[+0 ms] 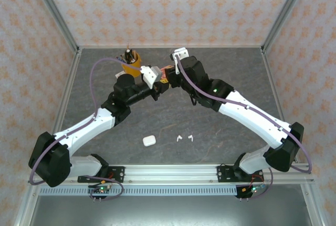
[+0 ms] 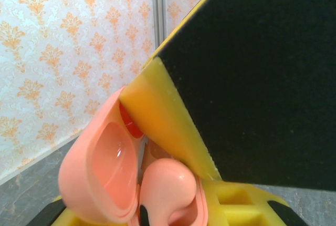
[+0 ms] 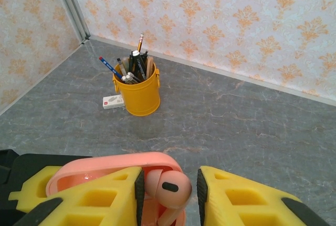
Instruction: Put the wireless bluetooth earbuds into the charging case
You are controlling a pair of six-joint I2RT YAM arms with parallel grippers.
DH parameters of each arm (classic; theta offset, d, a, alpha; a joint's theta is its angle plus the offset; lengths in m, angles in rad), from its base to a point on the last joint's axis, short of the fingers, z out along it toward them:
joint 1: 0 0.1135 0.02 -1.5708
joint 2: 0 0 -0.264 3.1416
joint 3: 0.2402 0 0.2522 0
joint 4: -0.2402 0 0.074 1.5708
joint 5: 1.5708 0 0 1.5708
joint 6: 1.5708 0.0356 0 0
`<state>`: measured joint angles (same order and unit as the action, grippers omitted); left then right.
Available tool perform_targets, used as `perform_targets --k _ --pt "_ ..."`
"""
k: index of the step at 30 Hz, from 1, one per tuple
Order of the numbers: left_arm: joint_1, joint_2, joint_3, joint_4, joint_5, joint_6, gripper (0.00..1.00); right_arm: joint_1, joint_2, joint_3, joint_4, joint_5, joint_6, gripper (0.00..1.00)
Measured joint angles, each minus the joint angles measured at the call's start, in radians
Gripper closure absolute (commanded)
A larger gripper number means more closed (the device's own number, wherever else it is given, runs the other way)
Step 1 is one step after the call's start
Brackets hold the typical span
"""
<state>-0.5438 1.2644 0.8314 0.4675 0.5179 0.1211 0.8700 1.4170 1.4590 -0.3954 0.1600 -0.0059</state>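
The right fingers stand part open around the head of a pink earbud (image 3: 167, 186) in the open pink case (image 2: 97, 171), while the left fingers (image 2: 241, 205) are pressed in on the body of that case; both arms meet in the air above the far half of the table (image 1: 241, 68), close to the yellow pencil cup (image 3: 137, 95) that stands near the far edge, left of its middle, with a small white eraser (image 3: 113, 101) just beside it. The bud seems partly down in its well, so the step in hand looks like seating it. Risk lies mostly in the angle: if the stem goes in crooked, the bud could jam against the rim or pop out once the right fingers move away, and a drop onto the hard table would likely send it bouncing. The broad right finger also crowds the lid, so a sideways pull might knock the lid over or twist the case in the left grip. A white case (image 1: 149, 140) lies near the near edge, and two white earbuds (image 1: 179, 138) lie loose just beside it, not yet put away. The table is dark grey with a marbled look, smooth and probably slick; pale walls printed with an orange pattern close it in on three sides, with metal posts at the corners
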Motion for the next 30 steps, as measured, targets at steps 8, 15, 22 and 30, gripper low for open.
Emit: perform_targets --k 8,15,22,30 --pt "0.0 0.0 0.0 0.0 0.0 0.0 1.0 0.0 0.0 0.0 -0.001 -0.003 0.024 0.62" --pt "0.0 0.0 0.0 0.0 -0.001 0.0 1.0 0.0 0.0 0.006 -0.002 -0.004 0.043 0.61" --pt "0.0 0.0 0.0 0.0 0.0 0.0 1.0 0.0 0.0 0.025 -0.001 -0.014 0.058 0.61" --pt "0.0 0.0 0.0 0.0 0.0 0.0 1.0 0.0 0.0 0.027 -0.001 -0.022 0.062 0.61"
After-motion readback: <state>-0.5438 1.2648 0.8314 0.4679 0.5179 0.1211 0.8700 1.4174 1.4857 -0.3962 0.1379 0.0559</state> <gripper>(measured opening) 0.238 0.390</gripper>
